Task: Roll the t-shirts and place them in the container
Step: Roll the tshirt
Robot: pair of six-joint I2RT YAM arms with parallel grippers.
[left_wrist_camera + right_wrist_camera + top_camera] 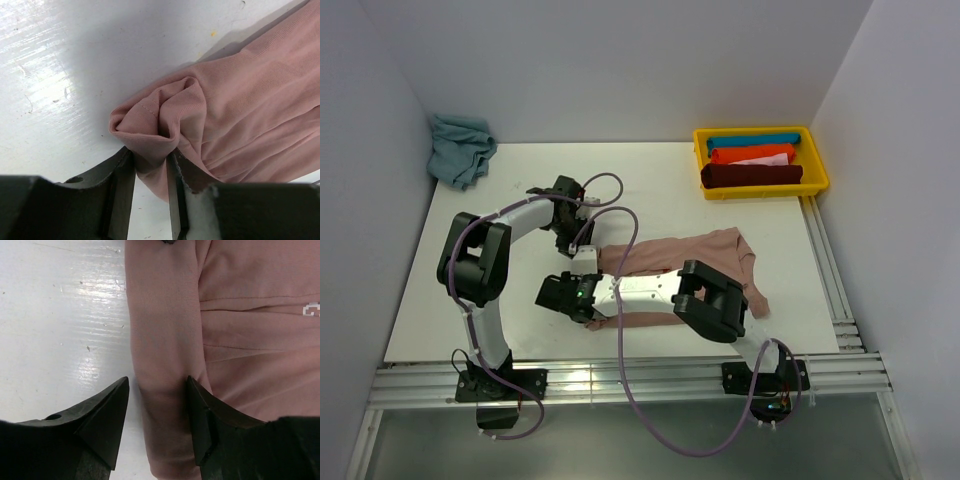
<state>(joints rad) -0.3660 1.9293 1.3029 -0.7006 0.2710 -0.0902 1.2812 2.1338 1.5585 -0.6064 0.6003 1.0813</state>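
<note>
Left gripper (150, 162) pinching one pink t-shirt (715, 250), right gripper (157, 390) wide astride its fold, four rolled shirts (752, 176) in yellow bin (817, 160), far-right worktop (420, 320) corner

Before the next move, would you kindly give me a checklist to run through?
1. Left jaws clamped on pink shirt's rolled end: ok.
2. Right jaws gripping the roll: not ok, open astride it.
3. Roll even across the width: cannot tell, middle hidden.
4. Room in bin for another roll: cannot tell.
5. Blue shirt lying apart from the pink one: ok.
</note>
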